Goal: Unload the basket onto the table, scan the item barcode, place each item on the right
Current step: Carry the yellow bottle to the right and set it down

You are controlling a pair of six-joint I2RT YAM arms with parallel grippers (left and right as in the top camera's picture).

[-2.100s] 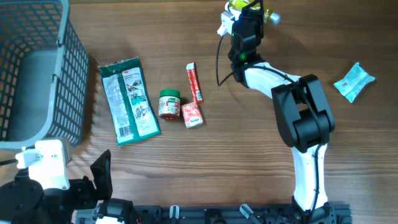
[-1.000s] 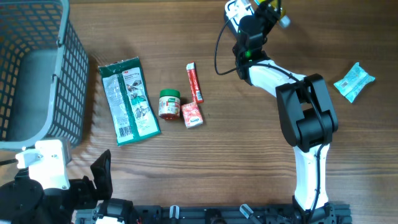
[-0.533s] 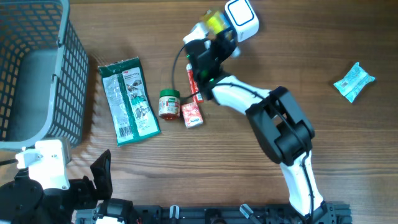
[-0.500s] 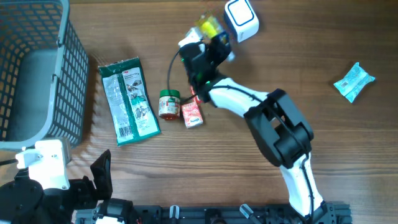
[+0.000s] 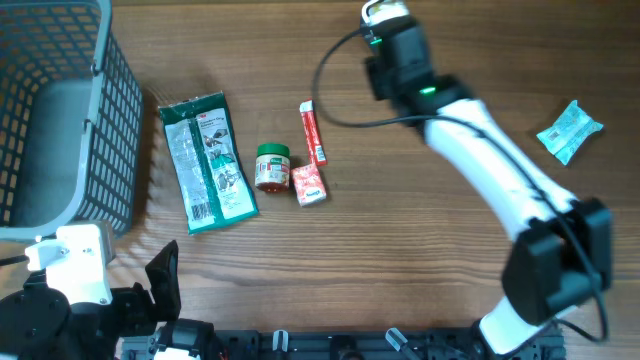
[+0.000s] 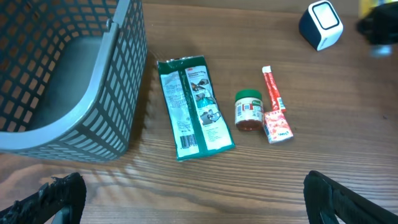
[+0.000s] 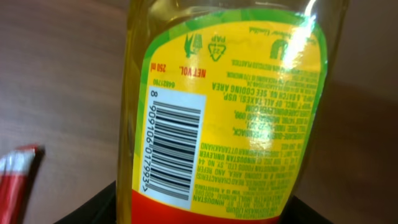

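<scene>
Your right hand (image 5: 395,45) was clenched on the bottle (image 7: 230,93), holding it at the far side of the worktop (image 5: 400,250) near the scanner (image 6: 320,25). From overhead the arm hid most of both. Your left hand (image 6: 193,202) hung released and wide at the near edge, taking no part.

The barcode (image 7: 177,146) faced the wrist camera, which probably meant it was turned away from the scanner window. The step called for carrying the bottle away from the scanner to the right side, by the teal packet, then letting go there. The label was glossy and curved. The grip needed to stay firm enough that the bottle did not slip on the way.
</scene>
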